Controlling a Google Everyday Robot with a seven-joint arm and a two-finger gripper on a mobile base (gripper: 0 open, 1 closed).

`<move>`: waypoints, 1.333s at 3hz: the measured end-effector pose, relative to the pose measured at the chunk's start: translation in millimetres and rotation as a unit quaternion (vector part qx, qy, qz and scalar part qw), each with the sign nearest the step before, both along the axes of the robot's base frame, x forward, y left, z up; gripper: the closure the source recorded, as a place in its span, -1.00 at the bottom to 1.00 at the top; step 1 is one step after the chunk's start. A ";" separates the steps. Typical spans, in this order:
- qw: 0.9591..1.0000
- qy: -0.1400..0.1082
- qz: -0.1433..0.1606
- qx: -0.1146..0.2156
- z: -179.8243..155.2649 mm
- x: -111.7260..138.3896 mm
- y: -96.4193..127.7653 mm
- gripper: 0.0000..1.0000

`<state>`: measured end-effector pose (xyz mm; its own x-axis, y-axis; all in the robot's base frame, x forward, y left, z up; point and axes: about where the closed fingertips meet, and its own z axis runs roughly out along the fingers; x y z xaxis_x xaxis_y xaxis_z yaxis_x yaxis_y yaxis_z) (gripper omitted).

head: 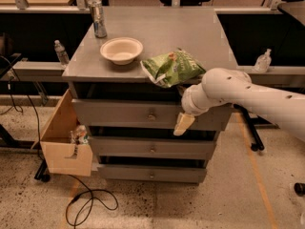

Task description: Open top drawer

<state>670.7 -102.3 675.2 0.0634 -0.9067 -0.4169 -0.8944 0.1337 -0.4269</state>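
Note:
The top drawer (119, 112) is a wide grey front panel with a small round metal knob (151, 115) at its centre. It sits just under the grey cabinet top. Its front stands a little out from the cabinet, with a dark gap above it. My gripper (183, 123) hangs from the white arm (248, 94) coming in from the right. Its tan tip is in front of the drawer's right part, to the right of the knob and apart from it.
On the cabinet top (190, 30) lie a green chip bag (172, 67) at the front edge, a white bowl (121, 50) and a can (98, 19). Two slimmer drawers (152, 148) sit below. A tan wooden box (64, 142) hangs at the left. A cable (90, 204) lies on the floor.

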 end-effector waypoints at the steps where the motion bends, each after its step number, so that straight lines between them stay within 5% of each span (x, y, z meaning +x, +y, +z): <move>1: 1.000 -0.003 -0.002 -0.008 -1.1 4.2 -1.8 -1.00; 2: 1.000 -0.003 0.000 -0.021 -6.2 6.4 -0.6 -1.00; 4: 1.000 0.005 0.004 -0.031 -17.7 1.4 0.4 -0.25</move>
<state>672.1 -101.9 657.5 0.0669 -0.9301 -0.3612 -0.8992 0.1007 -0.4258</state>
